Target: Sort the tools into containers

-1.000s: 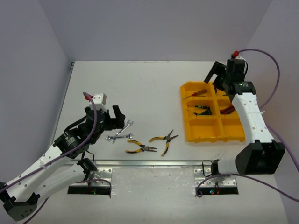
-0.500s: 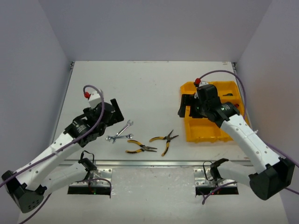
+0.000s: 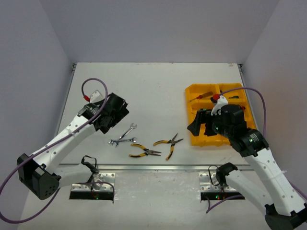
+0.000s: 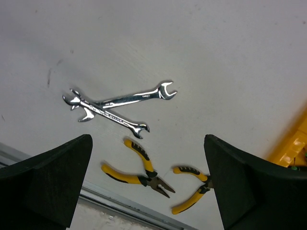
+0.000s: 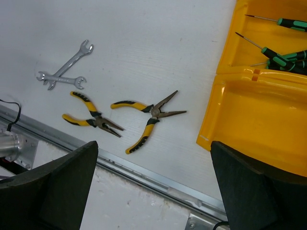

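Two silver wrenches lie crossed on the table, also in the left wrist view. Two yellow-handled pliers lie near the front rail, the left pair and the right pair, both also in the right wrist view. The yellow tray holds green-handled screwdrivers and a red-handled screwdriver. My left gripper hangs open and empty above the wrenches. My right gripper is open and empty over the tray's near-left corner.
A metal rail runs along the table's front edge just in front of the pliers. White walls close in the left, far and right sides. The right arm hides the tray's near compartments in the top view.
My right arm swung from the tray's far right end to its near-left corner, toward the pliers. My left gripper went down and shifted slightly back above the wrenches.
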Robot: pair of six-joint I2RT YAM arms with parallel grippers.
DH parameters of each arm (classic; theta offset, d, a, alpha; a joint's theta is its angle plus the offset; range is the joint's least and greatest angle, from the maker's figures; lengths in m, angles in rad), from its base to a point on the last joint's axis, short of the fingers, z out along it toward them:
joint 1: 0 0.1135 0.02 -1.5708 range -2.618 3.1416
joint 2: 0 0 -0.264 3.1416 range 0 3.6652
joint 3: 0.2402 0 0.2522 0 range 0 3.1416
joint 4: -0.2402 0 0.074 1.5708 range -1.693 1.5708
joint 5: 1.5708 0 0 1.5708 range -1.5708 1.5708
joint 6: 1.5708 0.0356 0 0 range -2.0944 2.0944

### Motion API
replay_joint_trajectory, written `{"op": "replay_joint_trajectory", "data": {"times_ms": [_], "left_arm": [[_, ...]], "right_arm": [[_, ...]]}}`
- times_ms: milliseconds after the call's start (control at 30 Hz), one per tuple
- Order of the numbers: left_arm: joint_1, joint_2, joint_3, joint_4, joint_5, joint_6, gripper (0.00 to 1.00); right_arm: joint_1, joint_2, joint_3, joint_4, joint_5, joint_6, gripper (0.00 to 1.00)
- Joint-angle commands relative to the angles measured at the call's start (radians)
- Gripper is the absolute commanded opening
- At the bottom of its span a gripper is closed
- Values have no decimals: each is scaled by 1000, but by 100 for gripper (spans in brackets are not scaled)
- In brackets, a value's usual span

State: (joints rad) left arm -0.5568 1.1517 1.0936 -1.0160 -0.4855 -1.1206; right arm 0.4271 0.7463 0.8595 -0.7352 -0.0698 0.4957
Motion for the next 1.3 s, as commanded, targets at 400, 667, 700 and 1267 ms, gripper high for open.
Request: {"op": "replay_joint_trajectory", "data": {"times_ms": [400, 667, 700, 1267], "left_arm": [[11, 357, -87, -24, 211, -637, 84], [19, 481, -57, -5, 185, -622, 64], [23, 483, -57, -7, 180, -622, 62], [46, 487, -161, 79, 177, -599, 49]], "right_arm": [[-2, -50, -46, 55, -160, 2, 99], [-1, -56, -63, 52, -160, -8, 99], [-2, -56, -65, 53, -160, -8, 99], [-2, -13, -60, 69, -179, 3, 99]]}}
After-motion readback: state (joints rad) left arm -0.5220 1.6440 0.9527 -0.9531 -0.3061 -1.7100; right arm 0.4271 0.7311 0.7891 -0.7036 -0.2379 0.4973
